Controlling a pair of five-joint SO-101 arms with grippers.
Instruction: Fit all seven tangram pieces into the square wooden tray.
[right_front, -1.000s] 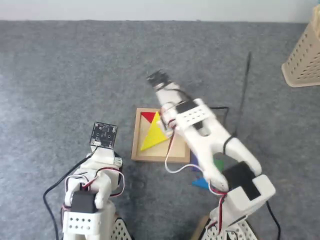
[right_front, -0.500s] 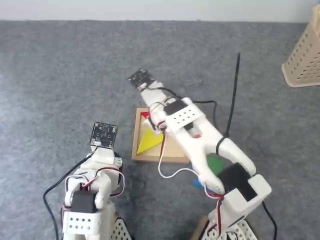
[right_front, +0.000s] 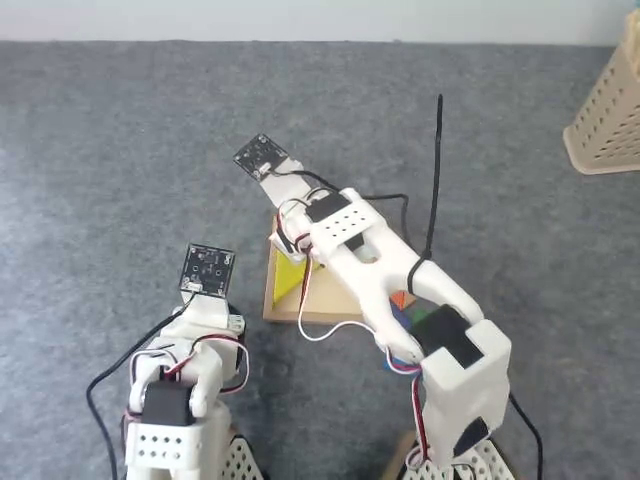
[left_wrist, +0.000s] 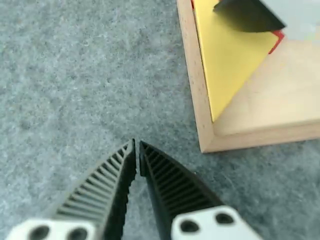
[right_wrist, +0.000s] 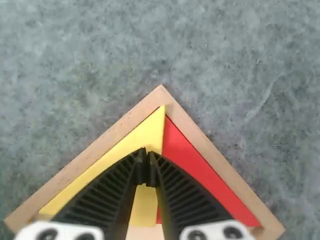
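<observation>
Swinging across over the last second, the right arm (right_front: 350, 235) now reaches over the tray (right_front: 275, 312), and the yellow triangle (right_front: 290, 277) has slid against the rim on the left arm's side. From above, the left arm (right_front: 195, 335) sits just beside that rim, and loose pieces (right_front: 403, 301) lie under the right arm's elbow.

On the left wrist camera, the left gripper (left_wrist: 136, 145) is closed on nothing above the carpet (left_wrist: 75, 75), a tray corner just to the right of its tips.

On the right wrist camera, the right gripper (right_wrist: 146, 155) is closed and empty, its tips on the yellow triangle beside the red triangle (right_wrist: 192, 160).
</observation>
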